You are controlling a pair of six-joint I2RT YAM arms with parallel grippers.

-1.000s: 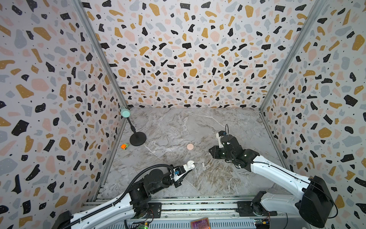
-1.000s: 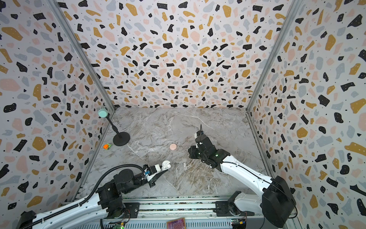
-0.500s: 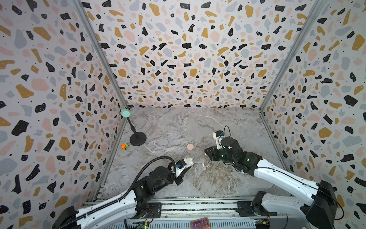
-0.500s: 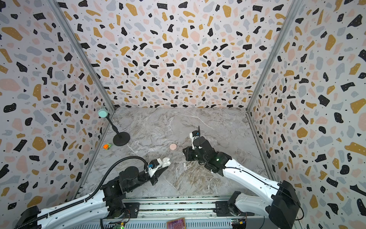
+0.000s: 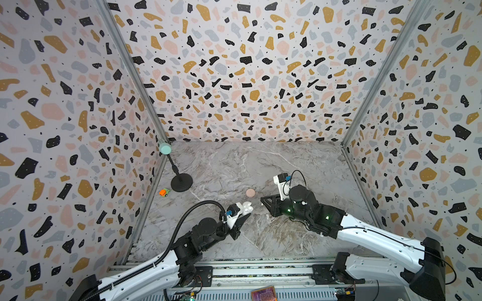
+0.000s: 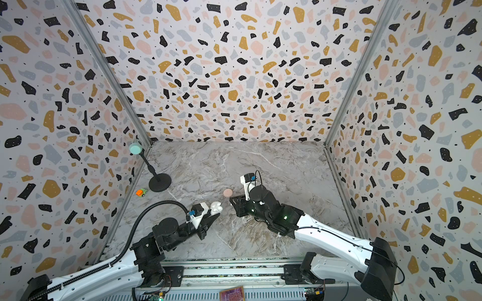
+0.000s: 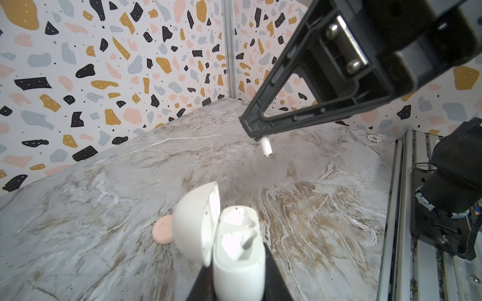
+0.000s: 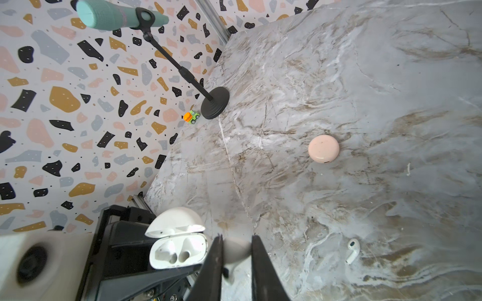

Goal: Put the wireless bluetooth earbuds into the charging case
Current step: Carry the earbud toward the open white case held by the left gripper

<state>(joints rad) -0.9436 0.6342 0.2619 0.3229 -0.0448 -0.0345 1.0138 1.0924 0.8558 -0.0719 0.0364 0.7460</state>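
Teal mic (image 5: 164, 148) tilts on its black stand (image 5: 181, 183) by the left wall, orange-green toy car (image 5: 164, 192) just beside the base, all on marble tabletop (image 5: 260, 161).

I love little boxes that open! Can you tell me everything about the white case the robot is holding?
The white charging case is smooth, shiny plastic, rounded like a pebble. Its hinged lid stands flipped open, showing two moulded earbud slots that both look empty. The left gripper, shut on its base, holds it above the marble table; nothing else touches it.
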